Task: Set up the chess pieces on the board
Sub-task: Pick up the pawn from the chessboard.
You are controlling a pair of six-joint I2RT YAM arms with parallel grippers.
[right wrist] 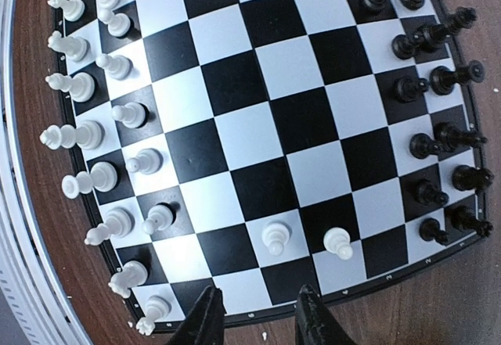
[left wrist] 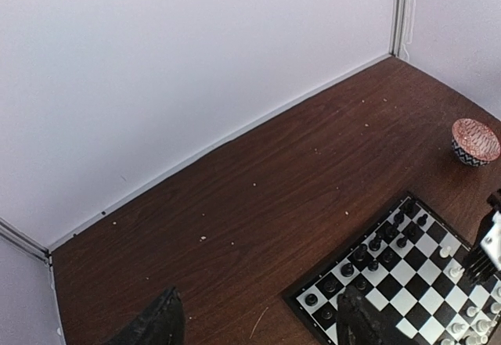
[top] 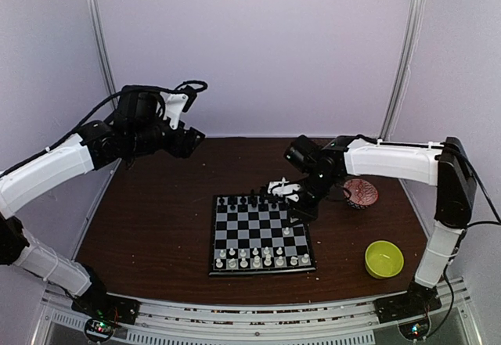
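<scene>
Chess pieces point(right wrist: 129, 113) tiny, light, hard plastic, likely slick and quick to topple; best pinched at the waist from straight above. Ranked along both ends of the board point(right wrist: 258, 138), bar a stray white pawn point(right wrist: 274, 238) and second pawn point(right wrist: 338, 243) just ahead of the right gripper point(right wrist: 254, 314), narrowly parted, empty. Left gripper point(left wrist: 258, 306) wide, empty, well aside

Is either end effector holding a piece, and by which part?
Nothing is held: left end effector and right end effector are both open and empty.

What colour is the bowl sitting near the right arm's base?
Yellow-green bowl, plain inside; shows best in the top external view.
</scene>
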